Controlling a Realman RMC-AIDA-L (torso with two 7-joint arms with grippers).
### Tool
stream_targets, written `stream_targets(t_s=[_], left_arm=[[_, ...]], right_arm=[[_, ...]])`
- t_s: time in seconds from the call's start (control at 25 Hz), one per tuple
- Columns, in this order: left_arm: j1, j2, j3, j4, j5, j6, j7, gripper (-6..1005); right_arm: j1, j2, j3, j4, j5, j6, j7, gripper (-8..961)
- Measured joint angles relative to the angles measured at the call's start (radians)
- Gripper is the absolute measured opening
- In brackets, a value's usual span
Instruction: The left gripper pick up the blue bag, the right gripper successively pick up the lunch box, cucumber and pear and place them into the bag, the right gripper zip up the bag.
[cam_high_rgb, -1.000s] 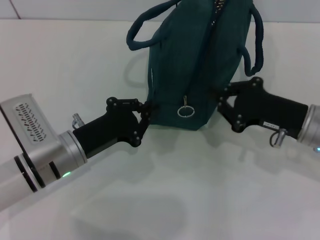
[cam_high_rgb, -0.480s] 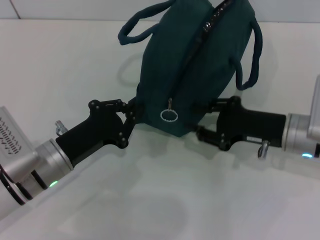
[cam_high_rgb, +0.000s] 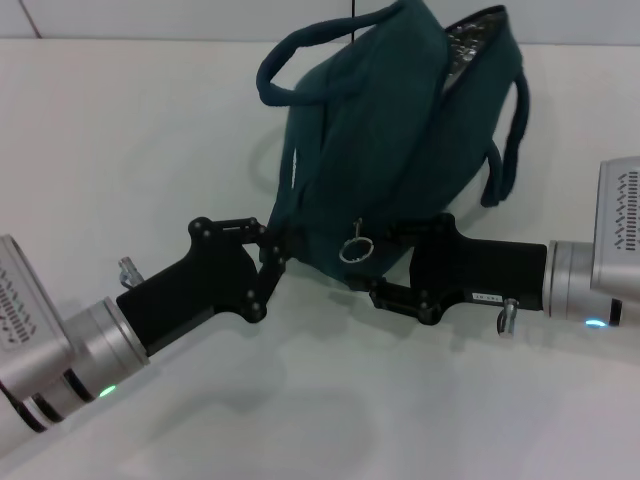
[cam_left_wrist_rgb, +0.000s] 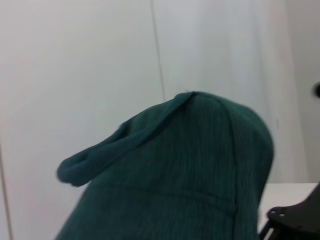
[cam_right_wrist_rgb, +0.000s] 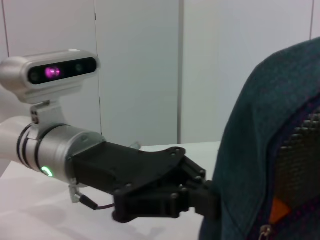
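left gripper (cam_high_rgb: 275, 250): fingers pinched on the bag's lower left edge.
right gripper (cam_high_rgb: 385, 268): at the bag's underside, near the ring pull; finger state unclear.
blue bag (cam_high_rgb: 380, 170): dark teal fabric, tilted between both grippers, top partly unzipped, loop handles drooping.

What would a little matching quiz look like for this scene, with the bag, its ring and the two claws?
Things:
1. blue bag
2. metal ring pull
3. left gripper
4. right gripper

Descriptions:
A. hangs at the bag's near end
B. clamps the bag's end from the left
C. tilted, zipper partly open at the far end
D. reaches in from the right, beside the ring

Pairs: 1-C, 2-A, 3-B, 4-D
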Motion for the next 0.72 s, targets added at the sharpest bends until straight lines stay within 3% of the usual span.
stream_targets(t_s=[0.72], left_arm=[[0.009,0.000,0.033,-0.005,0.005,0.017,0.019,50]], right_arm=[[-0.010,0.000,-0.024,-0.012,0.004,-0.008,-0.010,355]])
